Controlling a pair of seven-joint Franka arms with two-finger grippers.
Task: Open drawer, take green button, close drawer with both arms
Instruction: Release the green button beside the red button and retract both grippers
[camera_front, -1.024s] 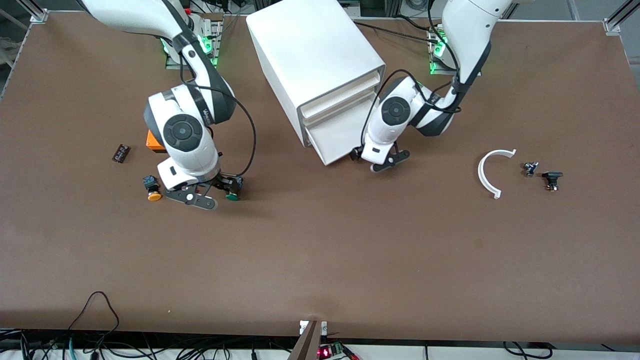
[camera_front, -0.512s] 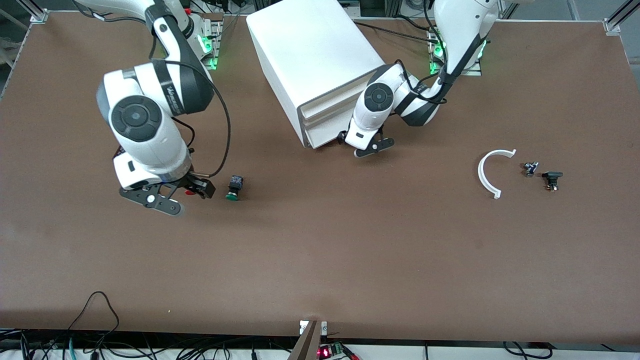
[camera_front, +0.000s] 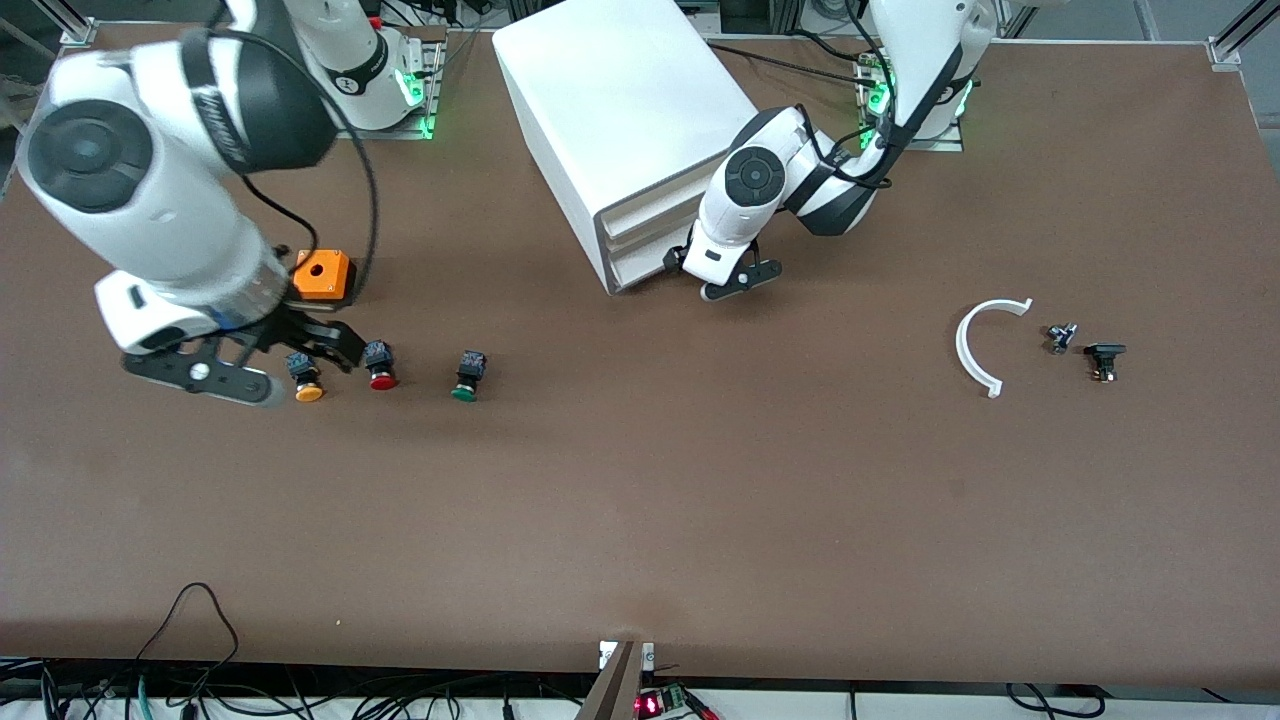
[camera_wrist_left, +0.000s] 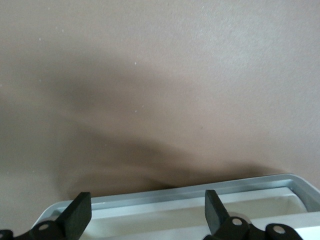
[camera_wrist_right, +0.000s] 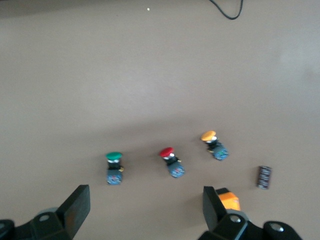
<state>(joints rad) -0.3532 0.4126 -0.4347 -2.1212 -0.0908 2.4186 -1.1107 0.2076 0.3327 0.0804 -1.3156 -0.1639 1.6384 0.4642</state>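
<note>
The green button (camera_front: 466, 376) lies on the table, free, beside a red-capped button (camera_front: 380, 365) and an orange-capped button (camera_front: 305, 379). It also shows in the right wrist view (camera_wrist_right: 114, 167). My right gripper (camera_front: 310, 345) is open and empty, up in the air over the red and orange buttons; its own view (camera_wrist_right: 145, 207) looks down on all three. My left gripper (camera_front: 712, 272) is open and empty, against the front of the lowest drawer (camera_front: 640, 262) of the white cabinet (camera_front: 640, 110). That drawer sits pushed in. Its grey rim (camera_wrist_left: 200, 192) lies between the left fingers (camera_wrist_left: 80, 212).
An orange box (camera_front: 322, 277) sits by the right gripper, farther from the front camera than the buttons. A small black chip (camera_wrist_right: 264, 176) lies beside it. A white curved piece (camera_front: 975, 345) and two small dark parts (camera_front: 1060, 337) (camera_front: 1103, 358) lie toward the left arm's end.
The right gripper rose and moved toward the right arm's end. The left gripper pushed the lowest drawer into the cabinet.
</note>
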